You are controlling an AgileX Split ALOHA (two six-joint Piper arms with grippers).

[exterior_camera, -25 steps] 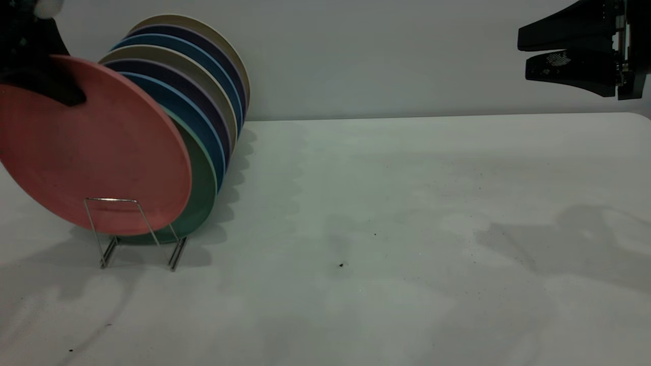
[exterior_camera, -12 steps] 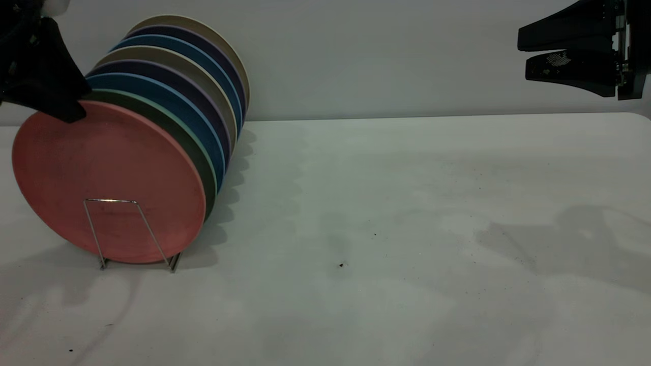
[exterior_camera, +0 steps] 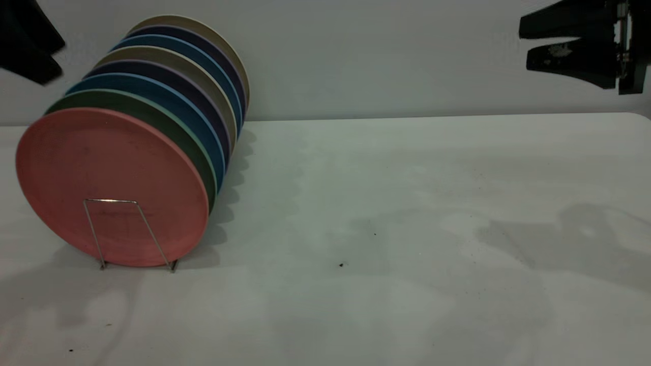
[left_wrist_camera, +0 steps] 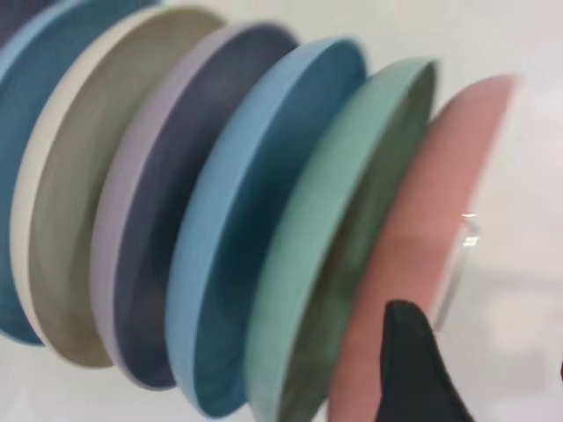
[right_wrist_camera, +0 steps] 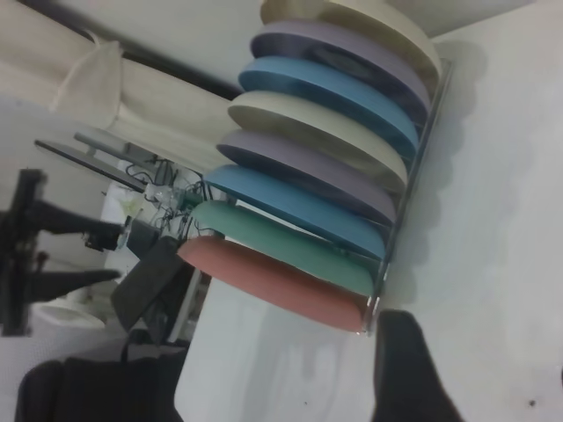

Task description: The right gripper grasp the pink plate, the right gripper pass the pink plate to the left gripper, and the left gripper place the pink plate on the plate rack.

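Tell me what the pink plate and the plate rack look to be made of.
Pink plate: most likely plastic or melamine with a matte finish; its face is flat salmon without glare and carries faint scuffs.

Plate rack: thin metal wire, probably chromed or polished steel; it is silver, with a bright glint along the top bar of its front loop.

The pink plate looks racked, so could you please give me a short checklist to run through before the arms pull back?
1. Pink plate stands in the plate rack, at the front of the row: ok.
2. It leans on the green plate behind it: ok.
3. Left hand is clear of the plate, up at the far left: ok.
4. Right hand is open, high at the far right: ok.
5. Plate's bottom edge seated between the wires: cannot tell.
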